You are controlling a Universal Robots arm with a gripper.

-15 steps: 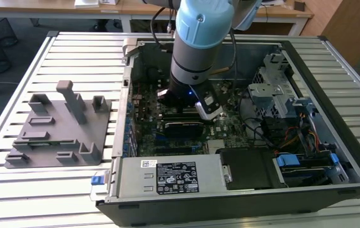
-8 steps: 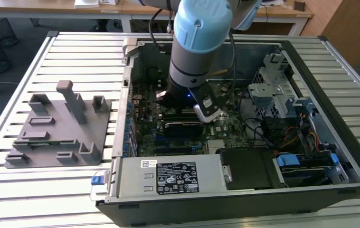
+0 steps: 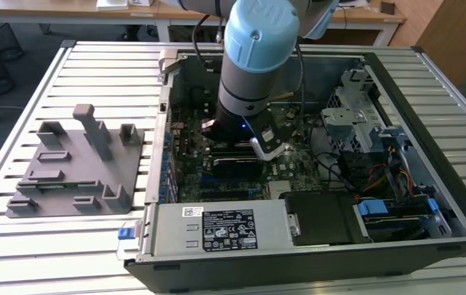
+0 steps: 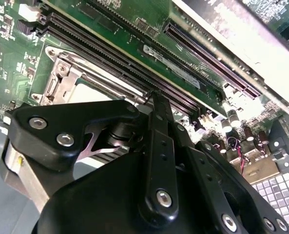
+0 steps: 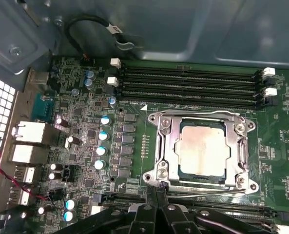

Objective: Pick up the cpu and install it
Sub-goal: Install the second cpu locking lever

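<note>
Gripper [image 5: 156, 191]: fingers pressed together on nothing, tips at the socket frame's edge in the first wrist view; in the second wrist view [image 4: 151, 97] they meet in a thin point.
Cpu [image 5: 202, 148]: seated flat inside the socket frame [image 5: 164, 146], silvery top showing.
Memory slots [image 5: 188, 85]: just beyond the socket, empty.
Exterior view: arm [image 3: 254, 67] reaching down into the open computer case [image 3: 430, 184]; grey fixture [image 3: 77, 166] on the slatted table [image 3: 19, 246], toward the exterior view's left.

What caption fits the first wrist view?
Silvery square cpu sitting inside the metal-framed socket on the green motherboard.
</note>
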